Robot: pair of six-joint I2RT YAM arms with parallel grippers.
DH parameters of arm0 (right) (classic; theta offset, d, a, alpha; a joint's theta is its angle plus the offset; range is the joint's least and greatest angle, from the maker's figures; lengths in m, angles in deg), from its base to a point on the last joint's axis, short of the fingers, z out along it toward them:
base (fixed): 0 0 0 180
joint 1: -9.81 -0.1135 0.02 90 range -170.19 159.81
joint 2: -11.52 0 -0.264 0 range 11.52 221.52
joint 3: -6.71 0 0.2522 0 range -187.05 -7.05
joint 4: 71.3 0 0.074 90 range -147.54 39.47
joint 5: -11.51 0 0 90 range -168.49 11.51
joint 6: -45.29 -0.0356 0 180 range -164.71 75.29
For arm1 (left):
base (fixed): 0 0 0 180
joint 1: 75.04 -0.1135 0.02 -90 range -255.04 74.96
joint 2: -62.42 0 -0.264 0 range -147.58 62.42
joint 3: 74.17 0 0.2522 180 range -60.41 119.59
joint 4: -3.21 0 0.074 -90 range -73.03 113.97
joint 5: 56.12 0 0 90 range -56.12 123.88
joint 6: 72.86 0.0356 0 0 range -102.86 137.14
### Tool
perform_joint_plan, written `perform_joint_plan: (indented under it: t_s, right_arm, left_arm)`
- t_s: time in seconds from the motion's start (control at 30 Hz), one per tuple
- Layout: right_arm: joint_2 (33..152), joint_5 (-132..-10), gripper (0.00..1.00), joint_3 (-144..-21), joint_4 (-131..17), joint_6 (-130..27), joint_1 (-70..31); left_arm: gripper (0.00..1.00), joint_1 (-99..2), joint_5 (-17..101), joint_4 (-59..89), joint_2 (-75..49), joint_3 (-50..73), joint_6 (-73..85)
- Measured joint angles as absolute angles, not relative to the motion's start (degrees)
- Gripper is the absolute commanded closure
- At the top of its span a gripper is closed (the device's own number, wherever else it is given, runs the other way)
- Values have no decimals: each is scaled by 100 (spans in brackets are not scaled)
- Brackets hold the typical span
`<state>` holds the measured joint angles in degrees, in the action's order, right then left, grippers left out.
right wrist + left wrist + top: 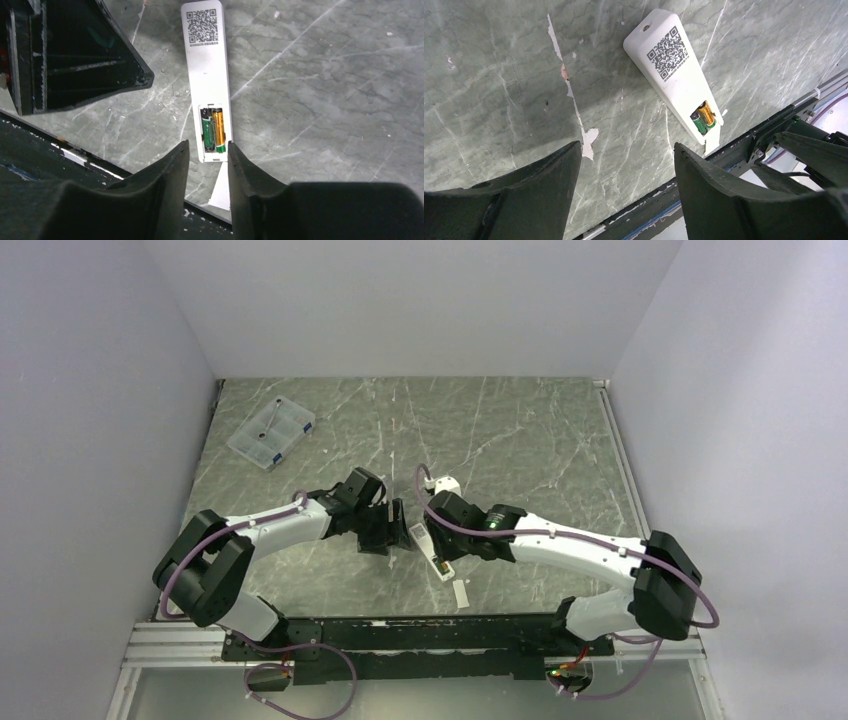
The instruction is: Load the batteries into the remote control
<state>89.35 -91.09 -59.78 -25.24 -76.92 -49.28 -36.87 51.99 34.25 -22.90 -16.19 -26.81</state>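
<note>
Sensibly the remote control (pixel 205 60) lies back-up, batteries (pixel 212 131) exposed just ahead of the right gripper (pixel 207 148), barely parted, empty; left gripper (pixel 626 152) wide, empty

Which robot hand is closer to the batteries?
Right. The right gripper hovers just above the batteries in the remote control; the left gripper sits off to one side, apart from it.

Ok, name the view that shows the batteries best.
Right wrist: batteries lie centred, side by side in the opened remote control. Left wrist shows them smaller, at an angle; top external, barely a speck.
</note>
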Motion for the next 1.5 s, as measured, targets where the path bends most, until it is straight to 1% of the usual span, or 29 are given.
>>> perform_joint_plan:
  t_s: [0.07,0.2,0.43,0.6,0.73,1.03,1.3,1.5]
  right_arm:
    - [8773,-9131,56,-5893,-2469,-7742,-4926]
    - [8517,-9144,54,-5596,-2360,-7895,-4923]
    - [8174,-9013,52,-4958,-2113,-8317,-4915]
    - [7732,-8785,52,-4468,-2078,-8581,-4915]
    - [7632,-8648,52,-4271,-2072,-8791,-4974]
    - [7684,-8586,52,-4131,-2083,-9307,-5413]
    - [8250,-8857,50,-4171,-2087,-9821,-5975]
    - [8609,-9111,49,-4398,-2056,-10111,-6200]
  left_arm:
    - [26,-3687,5199,3423,-2290,-1612,-2681]
    - [26,-3687,5199,3427,-2290,-1612,-2681]
    - [26,-3687,5197,3451,-2239,-1612,-2674]
    - [26,-3687,5197,3466,-2021,-1614,-2676]
    - [26,-3687,5197,3468,-1901,-1616,-2679]
    - [25,-3687,5199,3447,-1711,-1800,-2685]
    - [25,-3687,5201,3457,-1560,-1907,-2687]
    - [25,-3687,5201,3488,-1426,-1992,-2687]
